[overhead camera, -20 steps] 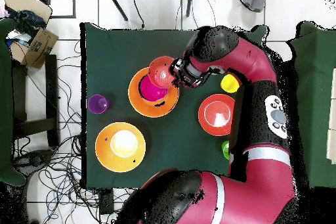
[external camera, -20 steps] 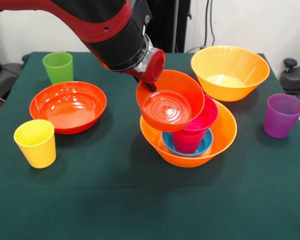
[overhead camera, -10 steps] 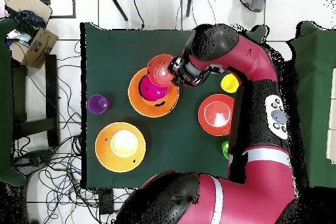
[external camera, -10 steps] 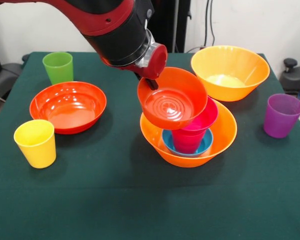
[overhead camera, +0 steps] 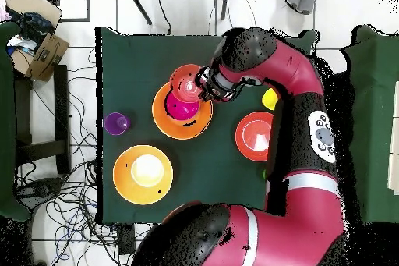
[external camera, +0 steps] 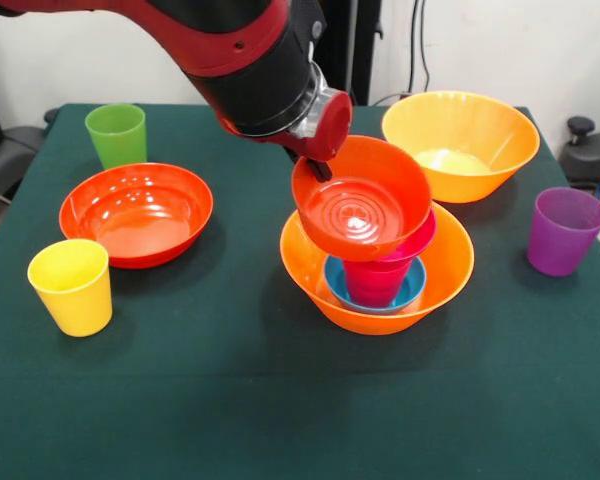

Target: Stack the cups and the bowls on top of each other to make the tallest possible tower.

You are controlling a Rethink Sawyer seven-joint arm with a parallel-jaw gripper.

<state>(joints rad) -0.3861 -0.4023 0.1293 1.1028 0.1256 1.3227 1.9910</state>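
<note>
Bowl on rim grip over tower

Tool [external camera: 313, 165] pinches small red-orange bowl [external camera: 360, 200] by its rim, tilted, above magenta cup [external camera: 420, 238] in tower [external camera: 380, 265] on desk [external camera: 280, 400]. Likely light, stiff, glossy-slippery plastic; rim is the sensible hold.

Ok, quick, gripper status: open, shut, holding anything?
Gripper: shut on the rim of the small red-orange bowl, holding it tilted above the tower.
</note>
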